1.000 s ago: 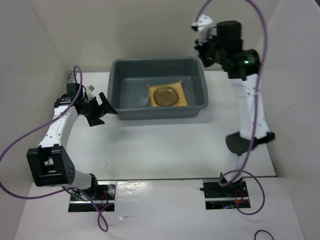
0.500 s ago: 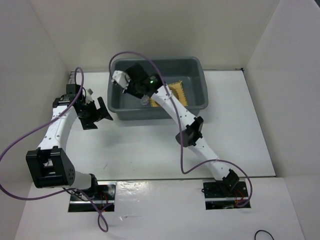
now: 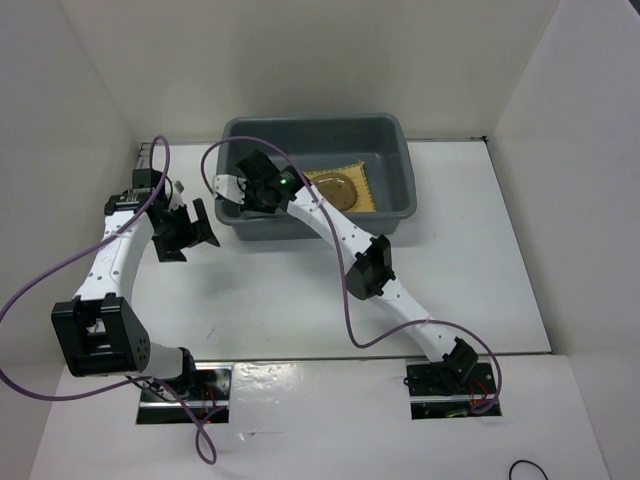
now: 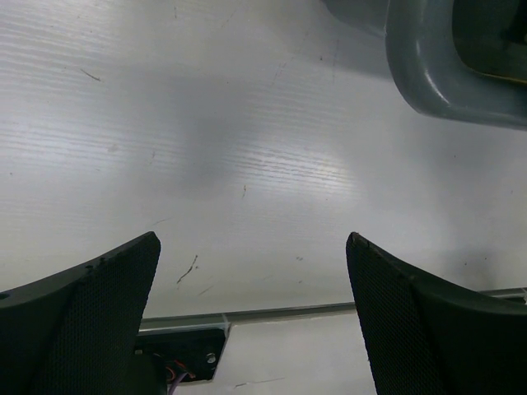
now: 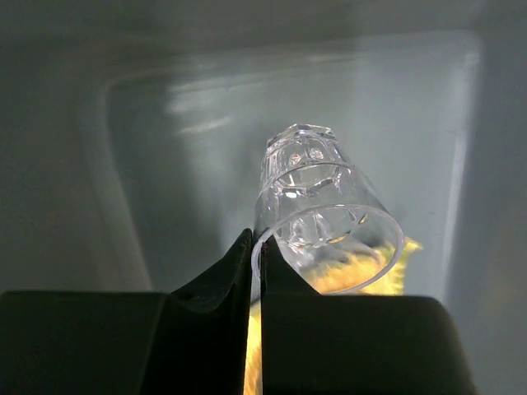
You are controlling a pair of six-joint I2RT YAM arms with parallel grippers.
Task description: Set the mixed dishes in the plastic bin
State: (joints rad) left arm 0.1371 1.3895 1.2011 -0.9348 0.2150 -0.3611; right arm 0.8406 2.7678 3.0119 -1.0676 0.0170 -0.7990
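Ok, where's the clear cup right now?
The small clear plastic cup shows mid-frame in the right wrist view, its rim pinched in the right pincer inside the dark grey plastic bin, at its left end, beside the yellow woven mat.

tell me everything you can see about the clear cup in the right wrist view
The clear cup is small, see-through and glossy, with a round open mouth, tapering walls and a faceted base. It is tilted, mouth toward the camera, base pointing away. The right claw pinches its rim at the left. It is inside the grey bin, the yellow mat showing behind its mouth; whether it touches the floor is unclear.
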